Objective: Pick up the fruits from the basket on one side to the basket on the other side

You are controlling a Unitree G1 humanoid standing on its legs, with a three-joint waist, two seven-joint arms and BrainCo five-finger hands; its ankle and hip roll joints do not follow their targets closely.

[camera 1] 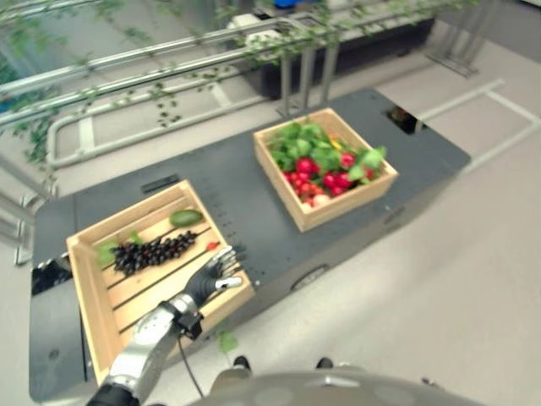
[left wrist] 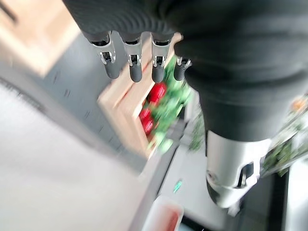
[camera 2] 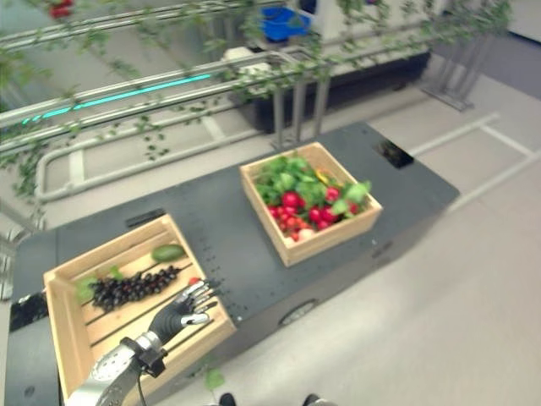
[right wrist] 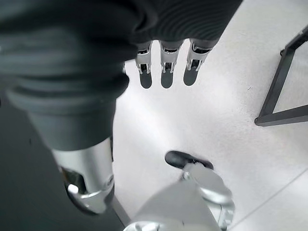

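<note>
Silver left hand [camera 1: 211,279] hangs over the near right corner of the near crate [camera 1: 91,292], fingers spread straight, holding nothing; it does not touch the slats. Right hand [right wrist: 166,62] shows in its own wrist view over pale floor [right wrist: 231,96], fingers straight and apart, empty. Inside near crate: dark grape bunch [camera 1: 154,251], long axis running left-right across the slats; a green avocado-like fruit [camera 1: 186,217] behind it near the far wall; a small red bit [camera 1: 212,245] just beside the fingertips, too small to identify. Crate's near left corner is hidden by the arm. Dark table [camera 1: 245,203] carries both crates, well apart. Far crate [camera 1: 325,167] on the right is heaped with green leaves [camera 1: 304,144] over red fruits [camera 1: 325,176]. Metal rails with vines [camera 1: 152,76] run behind.
</note>
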